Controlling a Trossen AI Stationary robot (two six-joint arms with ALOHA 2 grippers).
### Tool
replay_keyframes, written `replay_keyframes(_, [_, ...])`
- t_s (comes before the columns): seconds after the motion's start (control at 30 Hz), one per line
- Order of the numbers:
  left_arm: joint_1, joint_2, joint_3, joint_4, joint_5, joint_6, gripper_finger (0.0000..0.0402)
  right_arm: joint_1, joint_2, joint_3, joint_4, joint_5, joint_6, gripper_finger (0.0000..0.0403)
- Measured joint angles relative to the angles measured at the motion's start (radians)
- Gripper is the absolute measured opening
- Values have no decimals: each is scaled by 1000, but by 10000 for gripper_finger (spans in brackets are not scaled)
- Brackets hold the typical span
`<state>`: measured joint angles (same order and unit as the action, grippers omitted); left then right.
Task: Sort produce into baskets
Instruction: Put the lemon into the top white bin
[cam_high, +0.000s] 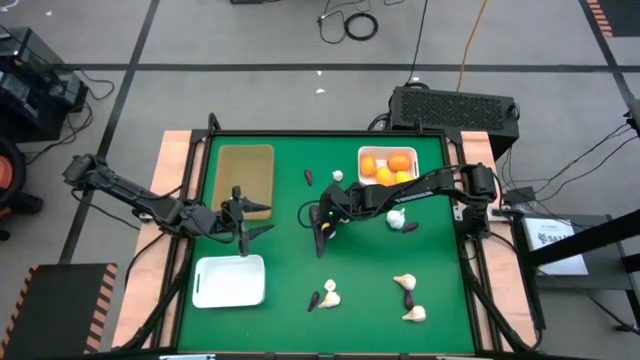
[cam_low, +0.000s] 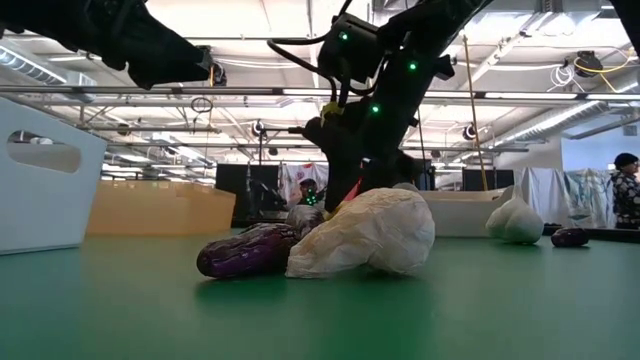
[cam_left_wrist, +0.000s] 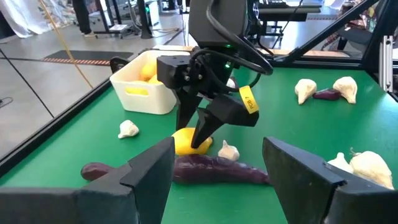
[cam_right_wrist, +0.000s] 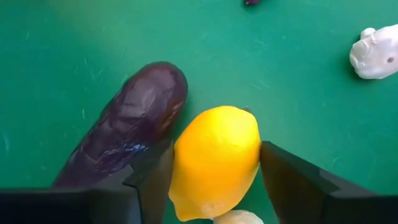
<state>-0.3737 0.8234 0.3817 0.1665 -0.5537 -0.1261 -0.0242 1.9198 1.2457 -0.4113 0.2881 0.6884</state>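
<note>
The right tool straddles a lemon crowded by the long eggplant touching alongside, while open green table lies beyond.

Your overhead cam looks straight down on the whole green bench. The low one sits right at bench level, staring across into the room, super close to a purple eggplant piece. Left wrist cam faces across the bench at the right pincer over the lemon. Right wrist cam points down, tight on that same lemon.
</note>
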Motion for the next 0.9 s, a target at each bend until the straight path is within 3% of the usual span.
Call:
replay_keyframes(0.37, [0,0,0,0,0,-7,251,-1,-23,0,-26,3,-32,164])
replay_keyframes(0.73, [0,0,1,0,0,-8,251,-49,-240,0,-86,2,-102,161])
replay_keyframes(0.9, [0,0,1,-3,0,-9,251,-19,-233,0,-77,-30,-132,162])
